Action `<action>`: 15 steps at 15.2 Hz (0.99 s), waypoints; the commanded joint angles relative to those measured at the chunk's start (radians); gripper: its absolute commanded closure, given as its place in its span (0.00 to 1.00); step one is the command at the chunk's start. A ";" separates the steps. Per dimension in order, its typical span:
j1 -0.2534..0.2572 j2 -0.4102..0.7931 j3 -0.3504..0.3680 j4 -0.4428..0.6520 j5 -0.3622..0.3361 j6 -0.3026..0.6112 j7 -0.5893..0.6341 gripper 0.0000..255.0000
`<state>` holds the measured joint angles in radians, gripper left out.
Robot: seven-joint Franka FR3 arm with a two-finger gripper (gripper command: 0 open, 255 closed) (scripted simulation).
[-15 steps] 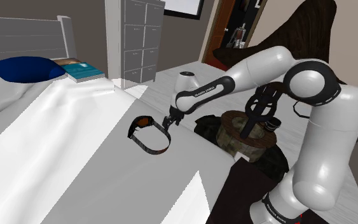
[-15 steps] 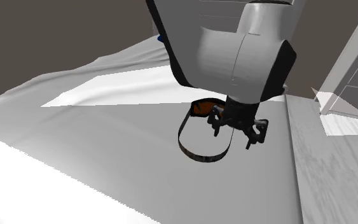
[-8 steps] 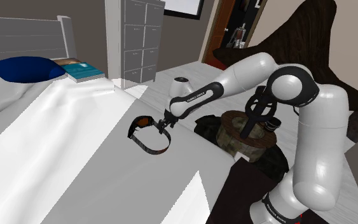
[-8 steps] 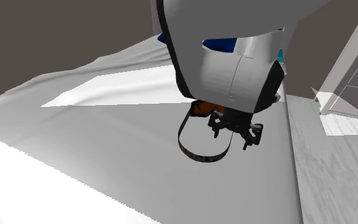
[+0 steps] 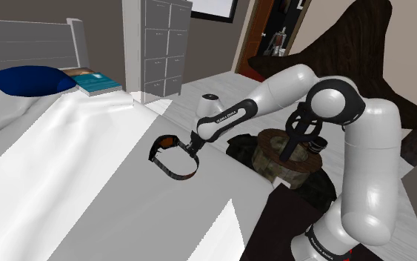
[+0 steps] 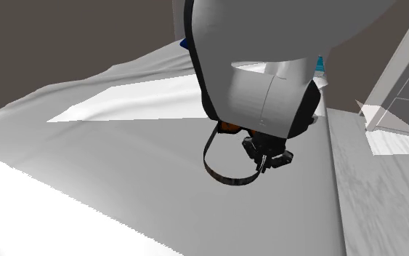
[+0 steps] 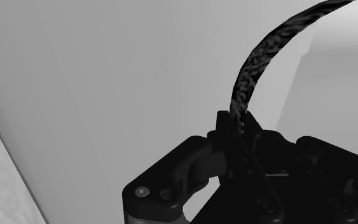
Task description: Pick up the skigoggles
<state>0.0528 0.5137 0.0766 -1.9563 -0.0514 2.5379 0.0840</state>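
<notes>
I can spell out no word or number for certain. A short line of small white lettering runs along the dark band (image 5: 229, 115) of my white forearm, just behind the wrist, but the letters are too small to make out. A second line of the same small white lettering sits on the dark ring (image 5: 322, 245) at the foot of my white arm, just above the stand. It is also too small to read.

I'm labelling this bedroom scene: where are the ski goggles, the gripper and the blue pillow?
ski goggles (image 5: 168, 140): shoulder view, on the orange lens.
gripper (image 6: 266, 164): second exterior view, between its fingertips.
blue pillow (image 5: 32, 80): shoulder view, on its middle.
</notes>
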 commanded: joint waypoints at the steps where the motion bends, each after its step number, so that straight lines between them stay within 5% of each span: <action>1: 0.000 0.000 0.000 0.000 0.000 0.000 0.000 1.00; 15: -0.006 -0.089 0.007 0.001 0.010 -0.089 -0.007 1.00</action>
<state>0.0477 0.4353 0.0829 -1.9563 -0.0424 2.4590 0.0780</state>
